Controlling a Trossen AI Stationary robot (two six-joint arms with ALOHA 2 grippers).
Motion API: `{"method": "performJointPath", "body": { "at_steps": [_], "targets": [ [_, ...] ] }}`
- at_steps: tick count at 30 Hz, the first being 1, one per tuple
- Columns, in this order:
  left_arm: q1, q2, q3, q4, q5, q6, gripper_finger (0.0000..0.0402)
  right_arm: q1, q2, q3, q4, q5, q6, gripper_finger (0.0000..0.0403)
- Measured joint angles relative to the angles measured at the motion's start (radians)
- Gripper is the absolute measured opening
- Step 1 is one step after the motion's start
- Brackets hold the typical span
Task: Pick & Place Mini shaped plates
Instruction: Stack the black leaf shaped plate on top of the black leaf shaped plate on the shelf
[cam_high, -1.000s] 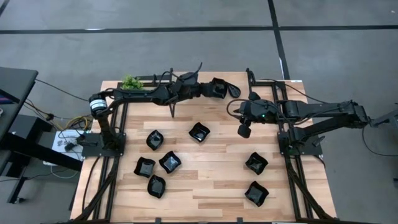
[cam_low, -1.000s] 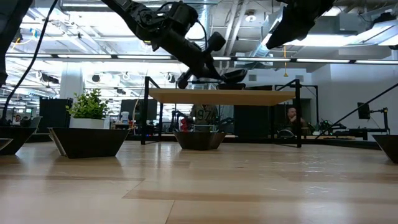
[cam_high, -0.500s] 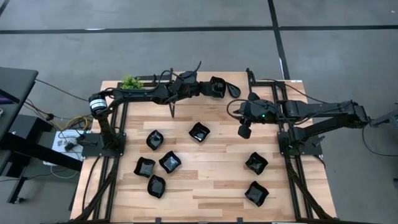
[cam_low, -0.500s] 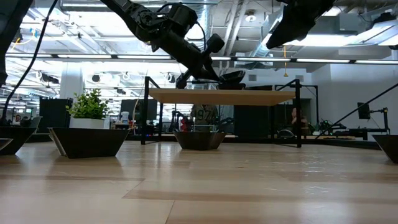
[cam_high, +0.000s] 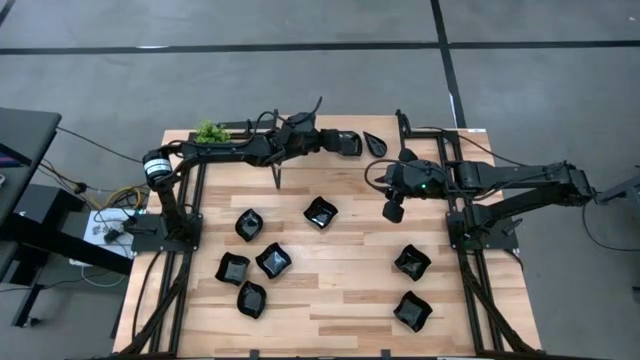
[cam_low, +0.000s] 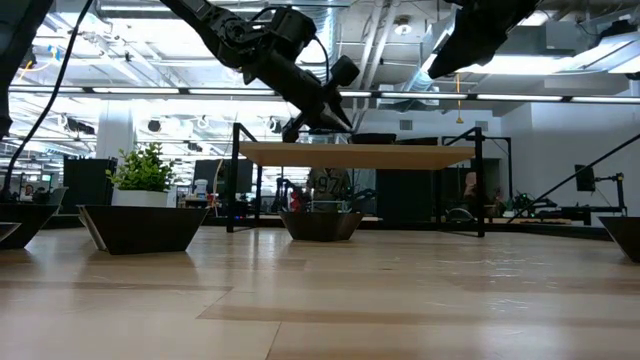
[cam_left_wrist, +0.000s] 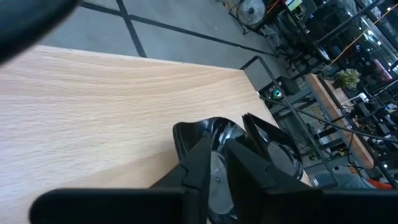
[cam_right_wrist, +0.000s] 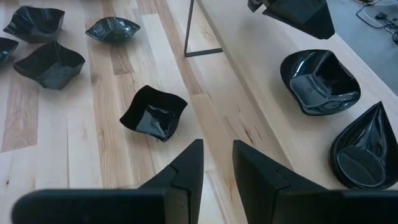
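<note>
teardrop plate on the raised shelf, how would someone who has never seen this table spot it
Find the raised wooden shelf along the table's far edge. Two black plates sit on it near the right arm's side; the teardrop plate is the one closer to that end. Its neighbour, the roundish plate, has a wavy rim, while this one tapers to a single point.

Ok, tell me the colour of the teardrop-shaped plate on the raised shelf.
Glossy black teardrop plate, clearest in the right wrist view.

Nine mini shaped plates (cam_high: 320, 212) in all, seven down on the table (cam_high: 350, 290) and two up on the far raised shelf (cam_high: 180, 137), one teardrop plate (cam_high: 376, 143) and one roundish plate (cam_right_wrist: 320, 81), plus one small potted plant (cam_high: 210, 131).
</note>
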Motion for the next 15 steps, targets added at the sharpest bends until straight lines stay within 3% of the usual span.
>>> {"method": "performJointPath", "body": {
  "at_steps": [6,15],
  "targets": [
    [0.000,0.000,0.000,0.008,0.006,0.051,0.0084,0.000,0.000,0.000,0.000,0.000,0.001,0.0081],
    [-0.007,-0.041,0.000,0.019,0.108,0.223,0.0131,0.000,0.000,0.000,0.000,0.000,0.027,0.0081]
  ]
}}
